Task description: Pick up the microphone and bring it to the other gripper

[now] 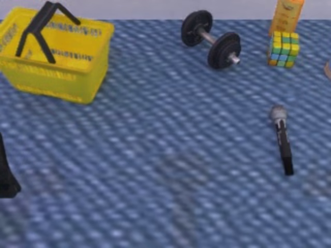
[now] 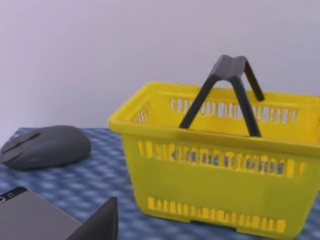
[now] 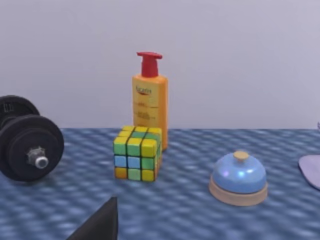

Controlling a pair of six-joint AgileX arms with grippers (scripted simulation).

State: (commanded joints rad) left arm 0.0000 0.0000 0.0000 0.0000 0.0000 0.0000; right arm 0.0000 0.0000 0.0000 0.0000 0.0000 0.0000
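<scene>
The microphone (image 1: pixel 282 142) lies flat on the blue cloth at the right of the top view, grey mesh head toward the back, black handle toward the front. Nothing touches it. My left gripper (image 1: pixel 6 178) shows only as a black shape at the left edge, far from the microphone. In the left wrist view one pointed black fingertip (image 2: pixel 104 225) shows with bare space beside it. My right gripper is outside the top view; its wrist view shows one black fingertip (image 3: pixel 106 224), also with nothing beside it. Neither wrist view shows the microphone.
A yellow basket (image 1: pixel 51 57) with a black handle stands back left. A dumbbell (image 1: pixel 210 39), a coloured cube (image 1: pixel 283 49) and an orange pump bottle (image 1: pixel 286 15) stand at the back. A blue bell (image 3: pixel 238 180) sits right; a grey mouse (image 2: pixel 45 146) lies left.
</scene>
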